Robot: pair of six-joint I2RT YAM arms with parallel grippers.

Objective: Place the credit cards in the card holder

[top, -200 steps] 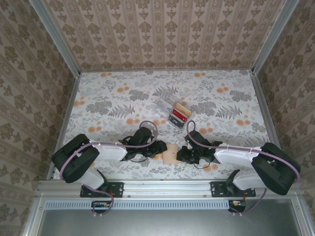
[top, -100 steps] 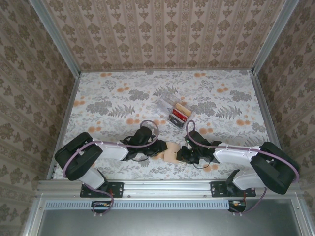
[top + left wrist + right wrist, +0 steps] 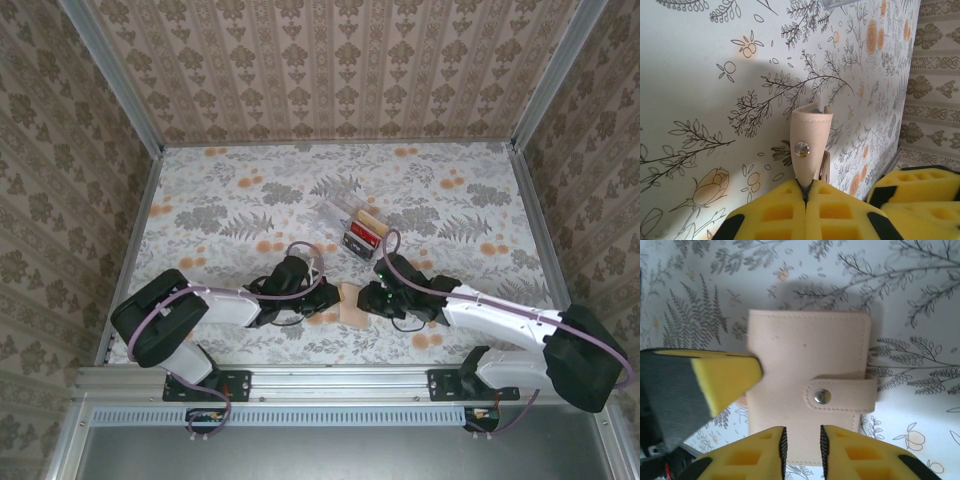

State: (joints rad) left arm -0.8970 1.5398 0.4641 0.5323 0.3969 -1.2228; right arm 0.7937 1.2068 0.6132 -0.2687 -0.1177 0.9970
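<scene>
Card holder [image 3: 805, 355] is held up off the floral bench [image 3: 220, 200] by the left pincer, near the front edge, between the two arms and midway between their wrists in the top view. Tan pouch, its strap [image 3: 842, 395] folded over one edge, the metal snap [image 3: 821, 396] on the strap looks fastened. Left pincer [image 3: 805, 192] is fully closed, yellow pads pressed together on one edge of the holder. In the left wrist view the holder is edge-on and rises out from between the pads, with the snap facing the camera. In the right wrist view one left pad [image 3: 725, 382] lies against the holder's left side. Right pincer [image 3: 801, 445] is slightly open, with a narrow gap between the yellow pads. Its tips are at the holder's near edge below the strap, and the tan face shows through the gap. No card in either pincer. Clear plastic tray [image 3: 335, 208] sits farther back on the bench, well apart from the holder, toward the middle. Credit cards are inside it: orange-tan card [image 3: 373, 221], red card [image 3: 363, 237], dark card [image 3: 352, 246], packed close together at the tray's near end.
</scene>
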